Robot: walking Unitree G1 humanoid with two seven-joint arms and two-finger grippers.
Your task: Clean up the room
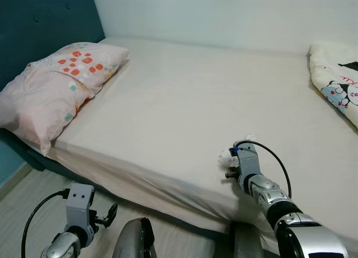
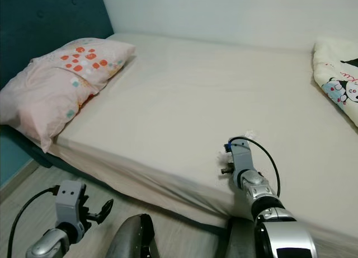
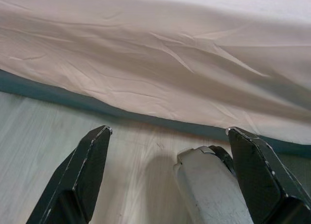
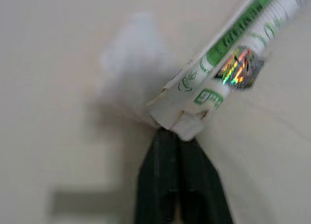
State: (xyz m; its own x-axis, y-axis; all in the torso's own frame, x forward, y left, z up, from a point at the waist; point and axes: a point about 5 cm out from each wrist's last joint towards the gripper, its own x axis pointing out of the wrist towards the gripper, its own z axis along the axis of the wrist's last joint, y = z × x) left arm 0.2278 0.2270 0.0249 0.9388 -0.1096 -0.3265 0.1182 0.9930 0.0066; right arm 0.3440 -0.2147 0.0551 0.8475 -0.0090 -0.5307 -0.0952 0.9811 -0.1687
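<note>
My right gripper (image 1: 241,148) rests on the beige bed sheet (image 1: 179,95) near the bed's front edge. In the right wrist view its fingers (image 4: 175,175) are shut on the end of a white and green paper wrapper (image 4: 228,59) with a shiny sticker. A crumpled white tissue (image 4: 131,68) lies on the sheet just beyond the fingertips; from the head it appears as a white lump (image 1: 225,155) beside the wrist. My left gripper (image 1: 109,216) hangs low over the wooden floor in front of the bed, open and holding nothing (image 3: 168,130).
A pink flowered pillow (image 1: 56,84) lies at the bed's left end against a teal headboard (image 1: 39,28). A cartoon-print blanket (image 1: 338,84) is bunched at the far right. Wooden floor (image 1: 28,191) runs along the bed's front.
</note>
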